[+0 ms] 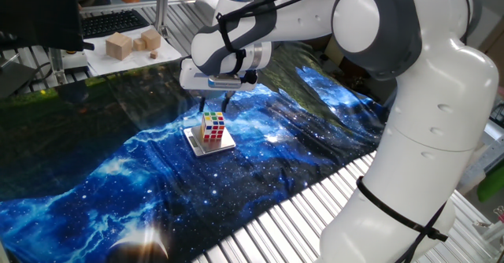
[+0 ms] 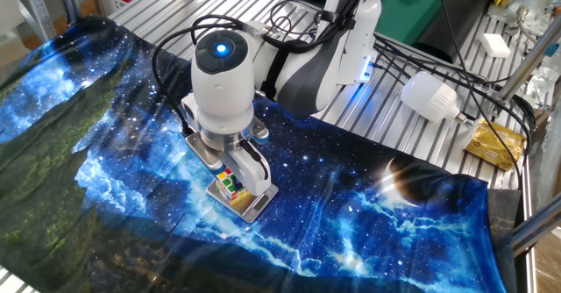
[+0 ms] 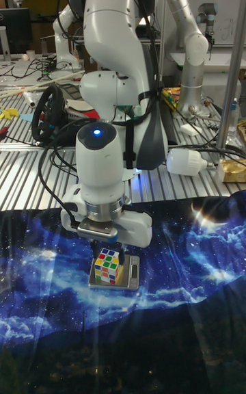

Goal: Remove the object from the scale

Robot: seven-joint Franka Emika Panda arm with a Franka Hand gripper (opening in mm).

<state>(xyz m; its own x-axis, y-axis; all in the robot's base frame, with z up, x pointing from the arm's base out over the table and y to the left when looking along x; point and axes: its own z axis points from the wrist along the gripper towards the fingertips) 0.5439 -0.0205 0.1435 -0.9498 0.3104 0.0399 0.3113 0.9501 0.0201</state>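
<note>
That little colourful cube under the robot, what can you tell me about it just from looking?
The puzzle cube has three-by-three stickers in white, red, yellow, green, blue and orange, scrambled. It looks like glossy plastic. It sits upright and level on a thin silver-grey scale, which lies on a blue galaxy-print cloth. The tool hangs right above it, fingers spread; nothing else touches the cube.

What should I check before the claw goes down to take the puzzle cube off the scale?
1. Puzzle cube sits on the scale: ok.
2. Claw is open, with fingers apart: ok.
3. Claw is above the cube and not touching it: ok.
4. Fingers are lined up with the cube's sides: cannot tell, since the wrist mostly hides them in one view.
5. Cloth beside the scale is bare enough to set the cube down: ok.
</note>
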